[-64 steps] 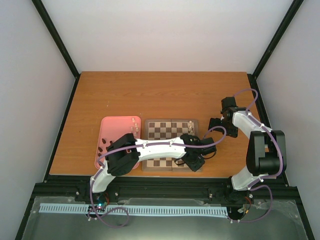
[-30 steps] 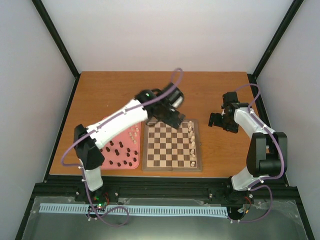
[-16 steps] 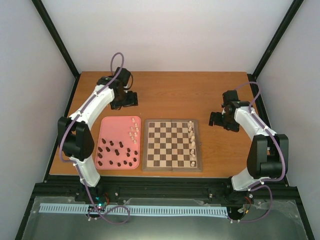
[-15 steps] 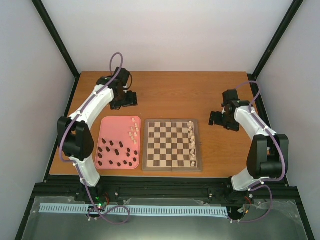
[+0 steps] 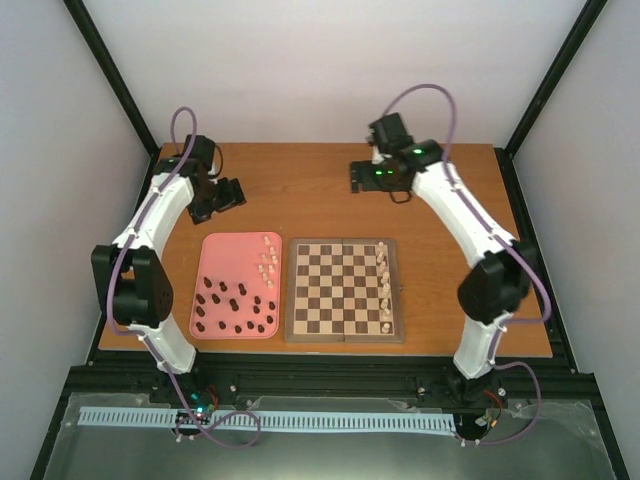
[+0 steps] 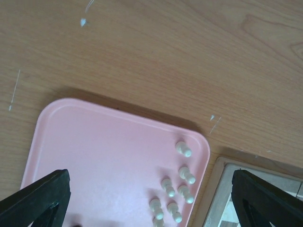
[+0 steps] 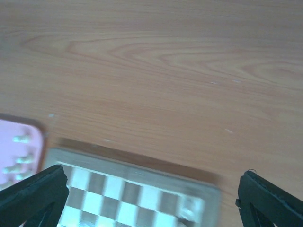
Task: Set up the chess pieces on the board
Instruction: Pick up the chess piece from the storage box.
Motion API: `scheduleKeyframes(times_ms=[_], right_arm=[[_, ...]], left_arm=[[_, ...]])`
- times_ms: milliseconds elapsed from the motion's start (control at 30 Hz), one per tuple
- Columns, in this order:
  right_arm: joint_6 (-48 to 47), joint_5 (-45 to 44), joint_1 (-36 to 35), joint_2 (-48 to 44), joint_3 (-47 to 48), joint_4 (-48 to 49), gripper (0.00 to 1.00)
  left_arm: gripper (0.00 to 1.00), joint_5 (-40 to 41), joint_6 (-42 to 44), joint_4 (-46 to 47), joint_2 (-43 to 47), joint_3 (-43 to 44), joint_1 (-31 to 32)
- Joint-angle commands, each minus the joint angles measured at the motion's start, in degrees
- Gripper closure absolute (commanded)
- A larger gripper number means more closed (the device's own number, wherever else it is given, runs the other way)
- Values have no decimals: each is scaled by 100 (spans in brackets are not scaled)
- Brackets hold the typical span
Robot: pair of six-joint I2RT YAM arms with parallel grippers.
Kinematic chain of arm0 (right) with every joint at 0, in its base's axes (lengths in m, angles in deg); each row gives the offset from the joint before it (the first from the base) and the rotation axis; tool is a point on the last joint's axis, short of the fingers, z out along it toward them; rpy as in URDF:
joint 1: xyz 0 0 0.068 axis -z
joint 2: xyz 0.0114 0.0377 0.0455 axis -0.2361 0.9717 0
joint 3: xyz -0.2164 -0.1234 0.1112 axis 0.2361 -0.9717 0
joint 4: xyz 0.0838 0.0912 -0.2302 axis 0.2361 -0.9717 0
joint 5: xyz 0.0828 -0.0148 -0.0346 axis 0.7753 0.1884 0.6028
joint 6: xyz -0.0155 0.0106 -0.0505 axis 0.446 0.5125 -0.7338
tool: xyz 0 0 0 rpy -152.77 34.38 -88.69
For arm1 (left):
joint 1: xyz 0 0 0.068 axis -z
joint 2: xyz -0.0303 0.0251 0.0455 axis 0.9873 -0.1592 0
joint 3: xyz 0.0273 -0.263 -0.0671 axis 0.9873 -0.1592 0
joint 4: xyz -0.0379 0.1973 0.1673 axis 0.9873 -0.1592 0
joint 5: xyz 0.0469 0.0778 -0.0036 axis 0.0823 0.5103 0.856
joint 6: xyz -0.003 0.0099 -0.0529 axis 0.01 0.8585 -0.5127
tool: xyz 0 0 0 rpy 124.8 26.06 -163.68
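Observation:
The board (image 5: 330, 290) lies in the middle of the table, with several cream-white chess pieces (image 5: 384, 285) standing along its right-hand column. More white pieces (image 5: 268, 262) and several dark pieces (image 5: 235, 310) are on a pink tray (image 5: 225, 255) left of it. My left gripper (image 5: 225, 195) hangs open and empty beyond the tray's far left corner. Its wrist view looks down on the tray (image 6: 94, 151), the white pieces (image 6: 177, 189) and a corner of the board (image 6: 222, 189). My right gripper (image 5: 362, 175) is open and empty over bare table behind the board (image 7: 132, 194).
The wooden table (image 5: 300, 190) stretches behind the board and tray. Black frame posts and white walls enclose it on three sides. The tray's edge (image 7: 19, 151) shows at the left of the right wrist view.
The left arm has swung off the board to the table's far left. The right arm has moved from the right side to the far middle behind the board.

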Motion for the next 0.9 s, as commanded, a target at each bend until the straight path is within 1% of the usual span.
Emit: scheduleKeyframes(times_ms=[0,100,200,300,400,467,533,633,700,733,867], right_arm=[[2,247,-709,1025,1028,-267,4],[-65,502,-1098,1821,1935,-195,8],[-87,779,-1385,2475,2730,-174,14],[-139,853,-1681,2969,3207,-166,20],[-134,1060,-1905,3252,3294,-13,22],[-129,1280,-2058,3422,3302,78,28],[-192,1422,-2192,3588,3308,151,31],[-260,1391,-2330,3791,3352,214,32],[-229,1442,-2365,3899,3353,291,43],[-214,1495,-2379,3959,3360,334,45],[-173,1554,-2423,4222,3518,391,46]], left_arm=[[6,-502,-189,164,417,-474,-608],[6,-644,-248,272,627,-759,-888],[6,-748,-316,311,786,-904,-894],[6,-696,-478,400,991,-1173,-894],[6,-684,-558,377,1128,-1352,-894],[6,-642,-593,402,1238,-1482,-894],[6,-623,-659,441,1350,-1604,-894],[6,-616,-774,408,1557,-1662,-894],[6,-525,-794,404,1700,-1693,-894],[6,-428,-803,378,1758,-1700,-894],[6,-415,-762,284,1837,-1753,-894]])
